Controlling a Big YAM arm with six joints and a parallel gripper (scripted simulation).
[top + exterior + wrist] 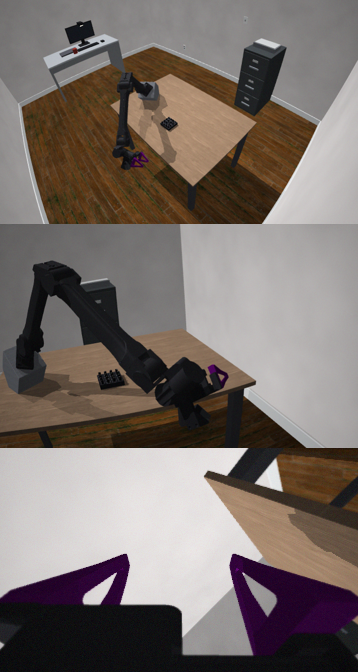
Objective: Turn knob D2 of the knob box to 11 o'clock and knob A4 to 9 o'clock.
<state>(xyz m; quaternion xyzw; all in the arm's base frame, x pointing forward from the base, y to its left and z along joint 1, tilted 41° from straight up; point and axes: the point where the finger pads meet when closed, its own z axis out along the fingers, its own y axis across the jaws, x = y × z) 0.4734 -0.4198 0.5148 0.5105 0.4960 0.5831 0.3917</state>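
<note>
The black knob box (pixel 169 123) (pixel 111 379) stands on its feet near the middle of the wooden table (pixel 211 124) (pixel 79 361), with rows of small black knobs on top. The knob lines and names are too small to read. My gripper (pixel 140 160) (pixel 217 377) (pixel 179 559) with purple fingers is open and empty. It hangs off the table's near-left edge, above the height of the table top, well away from the box. In the wrist view the fingers point at a blank wall, with the table's edge (pixel 280 518) at the right; the box is not in that view.
The arm's grey base (pixel 149 91) (pixel 22 371) sits at the middle of the table's far-left edge. A dark filing cabinet (pixel 260 79) stands at the right wall. A desk (pixel 79 52) with a monitor stands at the back left.
</note>
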